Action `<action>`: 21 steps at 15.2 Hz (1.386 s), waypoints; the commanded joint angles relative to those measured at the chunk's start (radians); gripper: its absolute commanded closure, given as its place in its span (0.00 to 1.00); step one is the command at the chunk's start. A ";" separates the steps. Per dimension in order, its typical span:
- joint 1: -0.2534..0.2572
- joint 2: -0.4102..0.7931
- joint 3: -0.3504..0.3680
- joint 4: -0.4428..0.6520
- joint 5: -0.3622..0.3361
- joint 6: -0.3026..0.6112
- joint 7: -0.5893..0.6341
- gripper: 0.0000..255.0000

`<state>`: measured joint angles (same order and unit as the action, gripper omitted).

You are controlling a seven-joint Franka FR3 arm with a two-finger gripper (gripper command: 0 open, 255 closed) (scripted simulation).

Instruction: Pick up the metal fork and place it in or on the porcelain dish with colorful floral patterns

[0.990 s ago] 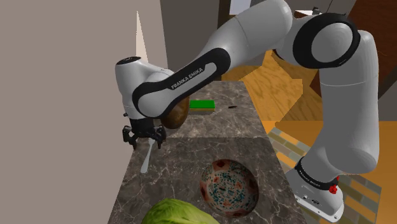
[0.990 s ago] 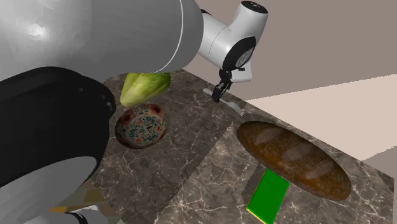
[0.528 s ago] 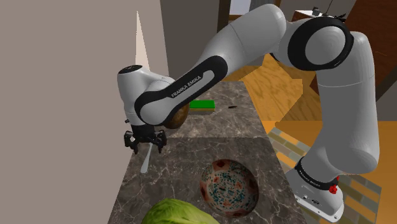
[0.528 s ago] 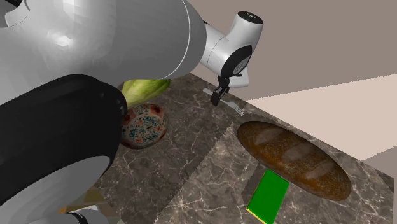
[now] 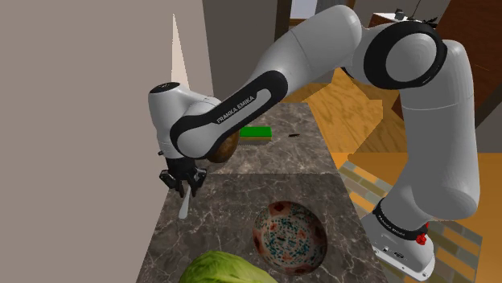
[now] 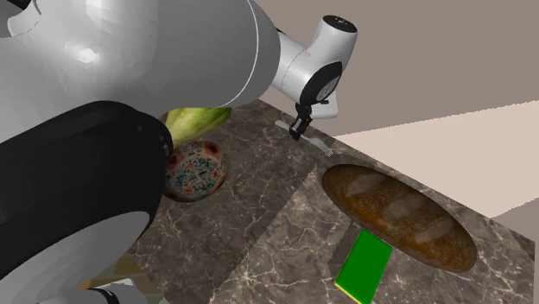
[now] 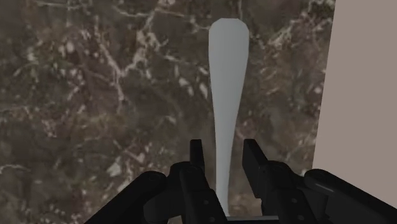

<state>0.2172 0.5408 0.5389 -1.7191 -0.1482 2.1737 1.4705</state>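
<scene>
Straddling the fork [image 7: 227, 76] at its handle, gripper [image 7: 224, 145] fingers slightly apart and not clamped yet, fork's long axis running straight out between them

My gripper [image 6: 300, 129] sits low over the fork [image 6: 320, 145] at the counter's [image 6: 250, 229] edge, between the patterned dish [image 6: 197, 171] beside a lettuce [image 6: 197, 121] and a bread loaf [image 6: 399, 216] beside a green block [image 6: 364, 266].

On the dark marbled surface [image 6: 259, 224], a brown bread loaf [image 6: 397, 216] lies by the wall-side edge with a flat green block [image 6: 363, 266] just beside it, while a pale green lettuce [image 5: 221, 269] sits at the opposite end.
</scene>
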 commanded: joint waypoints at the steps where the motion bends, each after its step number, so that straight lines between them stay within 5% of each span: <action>1: 0.000 0.000 0.000 0.000 0.000 0.000 0.000 1.00; 21: -0.019 -0.090 0.031 0.080 0.047 -0.161 -0.012 1.00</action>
<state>0.2001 0.4603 0.5669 -1.6441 -0.1059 2.0265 1.4591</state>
